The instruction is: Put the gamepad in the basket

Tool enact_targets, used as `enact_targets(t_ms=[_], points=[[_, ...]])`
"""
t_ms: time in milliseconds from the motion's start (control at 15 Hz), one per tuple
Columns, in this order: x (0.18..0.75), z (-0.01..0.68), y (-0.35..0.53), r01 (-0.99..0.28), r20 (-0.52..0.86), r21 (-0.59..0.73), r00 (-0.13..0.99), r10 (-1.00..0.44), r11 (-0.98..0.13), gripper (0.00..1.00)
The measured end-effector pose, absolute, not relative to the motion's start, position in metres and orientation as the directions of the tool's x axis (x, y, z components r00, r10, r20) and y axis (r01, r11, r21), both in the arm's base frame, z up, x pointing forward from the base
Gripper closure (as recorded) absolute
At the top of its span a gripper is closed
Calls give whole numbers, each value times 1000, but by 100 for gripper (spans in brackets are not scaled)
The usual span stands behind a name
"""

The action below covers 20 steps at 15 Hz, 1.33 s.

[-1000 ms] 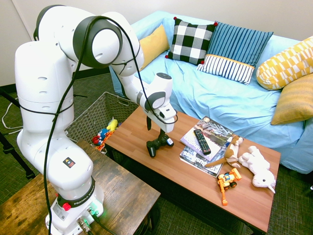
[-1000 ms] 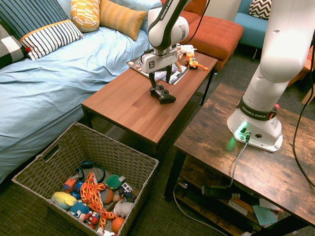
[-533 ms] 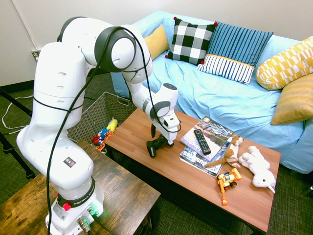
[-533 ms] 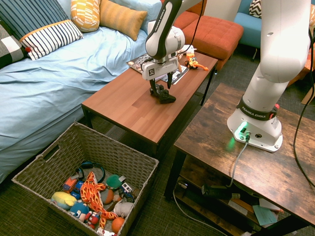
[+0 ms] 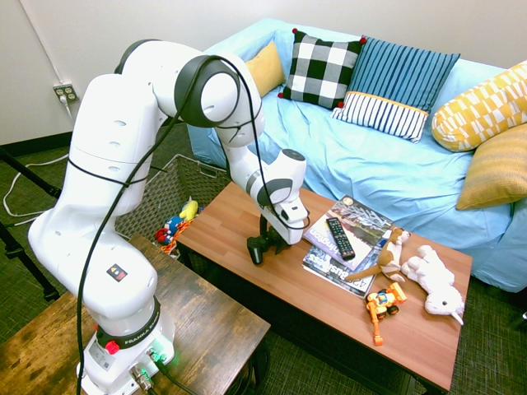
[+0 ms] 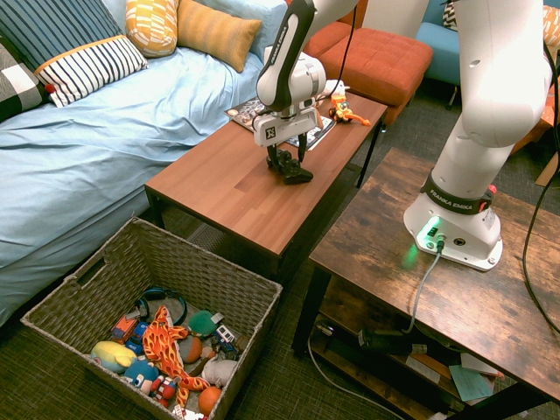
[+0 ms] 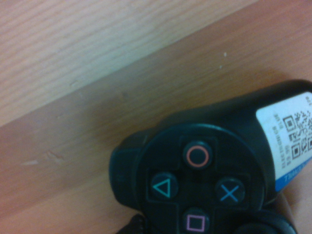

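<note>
One gamepad [image 6: 291, 172], upper centre of second exterior view, partly hidden by gripper [image 6: 286, 157]; fingers wide apart around it, grip unclear.

The black gamepad [image 7: 195, 131] wears a white-and-blue sticker [image 7: 287, 139] with a QR code, its print too blurred to trust; its buttons show circle, triangle, cross and square. "FRANKA EMIKA" stands on the arm's base [image 6: 455, 232].
</note>
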State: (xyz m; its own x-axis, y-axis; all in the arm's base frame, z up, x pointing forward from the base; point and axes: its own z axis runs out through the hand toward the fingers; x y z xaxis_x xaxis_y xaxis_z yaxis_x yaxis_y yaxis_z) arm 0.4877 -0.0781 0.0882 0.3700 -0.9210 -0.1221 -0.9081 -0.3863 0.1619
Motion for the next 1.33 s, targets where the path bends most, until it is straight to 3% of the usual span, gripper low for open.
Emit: enact_targets(t_ms=[933, 1333], points=[[501, 86, -78, -903, -173, 88, 401, -900, -420, 100], [513, 173, -58, -877, -133, -18, 478, -868, -480, 100]])
